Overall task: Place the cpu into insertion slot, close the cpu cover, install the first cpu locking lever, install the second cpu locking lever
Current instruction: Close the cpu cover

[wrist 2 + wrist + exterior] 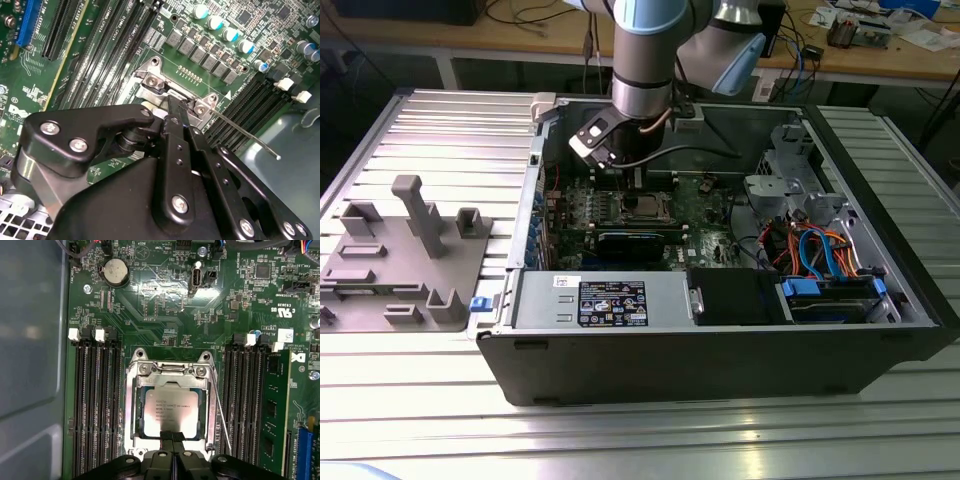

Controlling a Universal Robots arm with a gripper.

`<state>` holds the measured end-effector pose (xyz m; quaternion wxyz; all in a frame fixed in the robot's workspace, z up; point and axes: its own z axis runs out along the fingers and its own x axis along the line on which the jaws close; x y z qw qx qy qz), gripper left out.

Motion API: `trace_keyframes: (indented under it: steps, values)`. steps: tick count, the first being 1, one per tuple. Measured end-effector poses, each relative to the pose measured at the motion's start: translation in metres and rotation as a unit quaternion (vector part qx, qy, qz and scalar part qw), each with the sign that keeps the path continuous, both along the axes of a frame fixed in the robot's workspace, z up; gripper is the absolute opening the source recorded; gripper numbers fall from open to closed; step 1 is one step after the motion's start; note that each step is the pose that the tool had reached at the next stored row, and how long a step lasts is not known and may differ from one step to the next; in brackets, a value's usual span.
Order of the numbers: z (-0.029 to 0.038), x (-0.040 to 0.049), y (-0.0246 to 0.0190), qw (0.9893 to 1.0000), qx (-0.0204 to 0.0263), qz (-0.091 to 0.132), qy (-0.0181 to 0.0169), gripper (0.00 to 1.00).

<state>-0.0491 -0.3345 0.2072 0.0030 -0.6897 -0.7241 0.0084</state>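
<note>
Gripper: we are seeing the gripper (172, 434) with its two black fingers pressed together, gripping nothing, their tips sitting at the edge of the socket in both wrist views (172, 102).
Cpu: we are finding the cpu (172, 412) lying flat in the socket, silver top facing up.
Cpu cover: we are seeing the cpu cover (132, 410) lying down around the chip, framing it.
Lever: we are noticing a thin wire lever (220, 410) slanting away from the socket's side toward the memory slots (97, 405).
Setting: we are watching the arm (645, 60) reaching down into the open computer case (720, 370) over the motherboard (165, 295).
</note>
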Motion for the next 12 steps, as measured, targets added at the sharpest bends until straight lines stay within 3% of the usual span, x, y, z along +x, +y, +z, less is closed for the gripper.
trace_keyframes:
  steps: [3, 6, 8, 12]
  values:
    - [-0.0012, -0.0003, 0.0, 1.0, 0.0, 0.0, 0.0, 0.11]
    - [0.0042, -0.0005, 0.0003, 1.0, 0.0001, 0.0, -0.0009, 0.11]
    - [0.0042, 0.0005, 0.0003, 1.0, 0.0, 0.0, -0.0009, 0.11]
    - [0.0039, 0.0113, 0.0004, 1.0, 0.0, 0.0, -0.0009, 0.11]
